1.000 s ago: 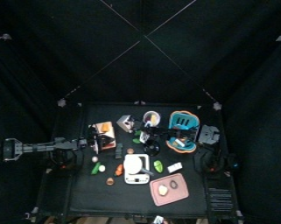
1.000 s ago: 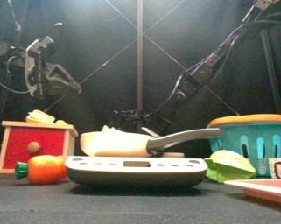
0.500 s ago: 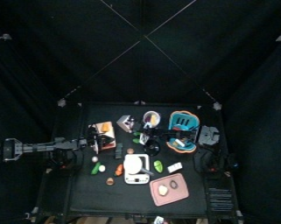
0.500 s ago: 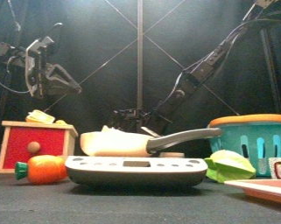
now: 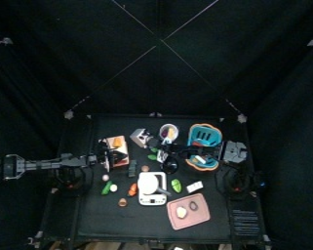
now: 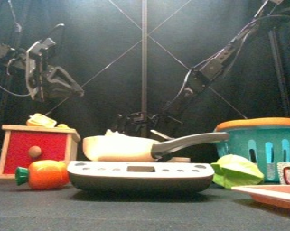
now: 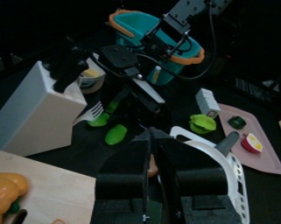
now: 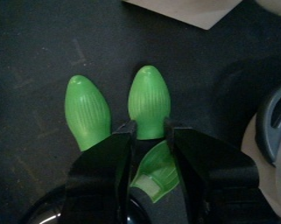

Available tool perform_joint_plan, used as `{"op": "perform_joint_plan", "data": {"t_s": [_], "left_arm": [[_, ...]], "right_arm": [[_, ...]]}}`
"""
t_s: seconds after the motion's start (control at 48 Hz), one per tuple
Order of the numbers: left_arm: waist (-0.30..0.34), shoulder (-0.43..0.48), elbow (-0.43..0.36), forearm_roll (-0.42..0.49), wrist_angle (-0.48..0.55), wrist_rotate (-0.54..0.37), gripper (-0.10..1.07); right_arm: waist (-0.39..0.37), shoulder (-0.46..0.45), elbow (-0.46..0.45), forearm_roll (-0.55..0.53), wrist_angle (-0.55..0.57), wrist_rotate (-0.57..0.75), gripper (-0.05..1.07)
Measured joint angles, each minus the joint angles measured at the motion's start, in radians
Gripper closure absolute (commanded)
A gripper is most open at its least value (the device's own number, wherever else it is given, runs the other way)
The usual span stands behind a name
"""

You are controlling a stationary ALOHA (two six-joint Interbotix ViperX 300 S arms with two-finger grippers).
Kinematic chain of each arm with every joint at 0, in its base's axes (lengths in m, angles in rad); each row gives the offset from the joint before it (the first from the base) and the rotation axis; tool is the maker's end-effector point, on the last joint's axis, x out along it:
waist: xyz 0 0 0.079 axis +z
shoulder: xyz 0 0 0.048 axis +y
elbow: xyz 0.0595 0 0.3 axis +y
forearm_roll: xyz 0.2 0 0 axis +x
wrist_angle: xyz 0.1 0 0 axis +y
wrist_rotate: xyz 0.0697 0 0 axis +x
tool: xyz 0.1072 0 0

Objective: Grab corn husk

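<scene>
Green and ribbed, the corn husk (image 8: 151,98) lies on the black table (image 8: 38,44) in the middle of the right wrist view, and a second green husk piece (image 8: 90,109) lies just beside it toward the left of that frame, apart from it. The right gripper (image 8: 152,136) straddles the first piece: its two black fingers press against the husk's sides, and green shows in the gap between them lower in the frame, so it is grasping the husk where it lies. In the top view this spot falls near the table's centre, to the left of the teal basket (image 5: 205,137) with the orange rim. The left gripper (image 7: 154,162) hangs raised and well apart from the husk, at the upper left of the front view; whether it is clenched or released I cannot tell. Nearest the front camera a grey kitchen scale (image 6: 141,174) fills the lower middle, with an orange carrot (image 6: 46,174) and a red box (image 6: 36,149) at the lower left.
</scene>
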Motion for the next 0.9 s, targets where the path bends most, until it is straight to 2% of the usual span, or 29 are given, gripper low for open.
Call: {"op": "perform_joint_plan", "data": {"t_s": [0.271, 0.521, 0.667, 0.896], "left_arm": [[0.000, 0.000, 0.002, 0.000, 0.000, 0.000, 0.48], [0.000, 0.000, 0.006, 0.000, 0.000, -0.002, 0.48], [0.000, 0.000, 0.008, -0.008, 0.000, 0.000, 0.48], [0.000, 0.000, 0.008, -0.012, 0.000, 0.002, 0.48]], "right_arm": [[0.011, -0.018, 0.018, 0.009, 0.012, 0.006, 0.34], [0.054, -0.080, 0.074, 0.040, 0.021, 0.006, 0.34], [0.063, -0.110, 0.077, 0.040, 0.015, 0.002, 0.34], [0.058, -0.112, 0.077, 0.043, 0.006, 0.006, 0.32]]}}
